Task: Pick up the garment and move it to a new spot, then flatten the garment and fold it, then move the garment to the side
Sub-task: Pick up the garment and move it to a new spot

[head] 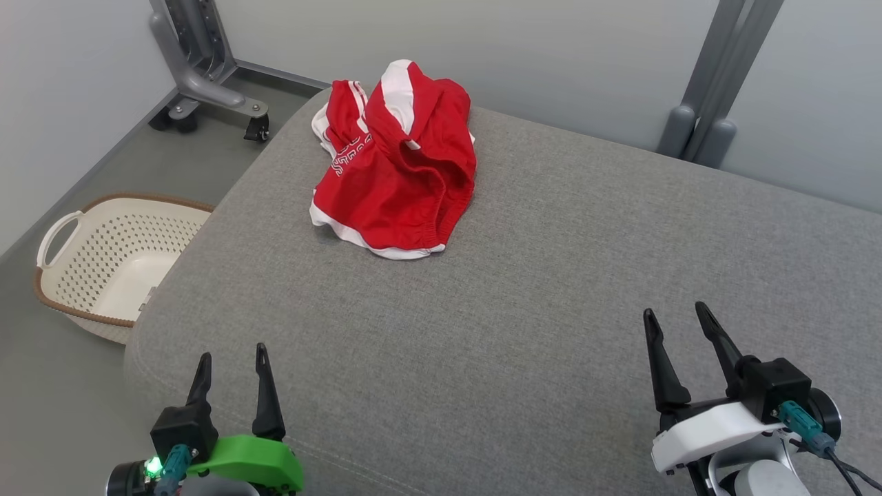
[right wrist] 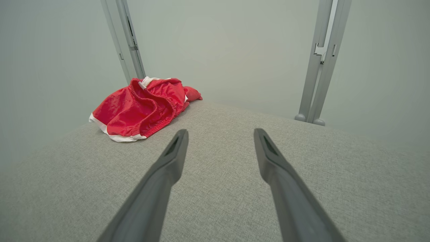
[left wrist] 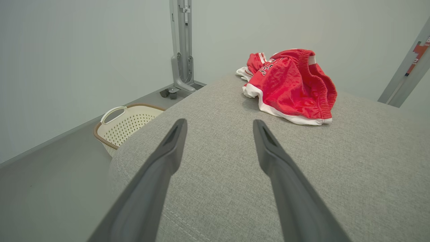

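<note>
Nothing started: the shorts (head: 396, 165) lie crumpled (untouched) on the cushion (head: 524, 310); left pincer (head: 233, 351) and right pincer (head: 674, 309) gape empty.

Soft, even light filled the room, bright and diffuse. The garment (head: 396, 179) threw only a faint shadow on the grey cushion (head: 537, 310). Both wrist views bowed at their edges, their near fingers (left wrist: 158, 174) slightly blurred.

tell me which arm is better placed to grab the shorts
Left, probably. The shorts lie toward the left of the cushion, nearer the left tool than the right tool. Both tools are open and empty.
</note>
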Robot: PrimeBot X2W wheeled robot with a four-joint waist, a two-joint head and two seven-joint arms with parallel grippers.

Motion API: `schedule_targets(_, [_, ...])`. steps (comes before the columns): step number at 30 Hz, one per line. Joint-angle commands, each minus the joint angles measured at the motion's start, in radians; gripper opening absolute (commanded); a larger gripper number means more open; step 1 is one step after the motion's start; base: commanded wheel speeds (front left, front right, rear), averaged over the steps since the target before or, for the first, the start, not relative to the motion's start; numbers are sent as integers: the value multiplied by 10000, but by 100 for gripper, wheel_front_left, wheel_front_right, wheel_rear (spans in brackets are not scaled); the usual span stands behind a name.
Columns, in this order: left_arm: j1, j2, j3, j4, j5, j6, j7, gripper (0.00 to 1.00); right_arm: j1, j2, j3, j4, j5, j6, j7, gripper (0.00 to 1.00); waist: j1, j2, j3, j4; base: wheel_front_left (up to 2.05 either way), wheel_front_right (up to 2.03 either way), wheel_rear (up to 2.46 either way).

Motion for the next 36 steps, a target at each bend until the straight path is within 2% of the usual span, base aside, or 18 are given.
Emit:
schedule_targets(1, [110,52,31,-33,-15,42,3,100,-19,-43,18,23,-47,1,-35,100,-1,0,-5,-50,0,0,0])
schedule_targets(10, [-126,53,156,-104,42,58,3,100,-47,-43,-34,-50,-119,1,-35,100,-1,0,197,-348,0,0,0])
schedule_targets(15, [-1076,189,349,-294,258,-258,4,100,-284,-45,-93,-224,-327,1,-35,100,-1,0,753,-623,0,0,0])
schedule_targets(22, [-3850,1183,418,102,780,-871,39,100,-817,-47,-116,-388,-787,1,-35,100,-1,0,1936,-1308,0,0,0])
schedule_targets(27, [-6333,1931,-23,1192,1220,-1439,918,100,-1334,-48,-53,-547,-1007,1,-35,100,-1,0,2821,-1976,0,0,0])
schedule_targets(31, [-7730,2267,-457,2050,1470,-1799,1693,100,-1634,-45,61,-623,-1070,1,-35,100,-1,0,3327,-2487,0,0,0])
schedule_targets(36, [-8525,2496,-968,3229,1463,-2087,2271,100,-1812,-41,35,-815,-1141,1,-35,100,-1,0,3824,-2971,0,0,0])
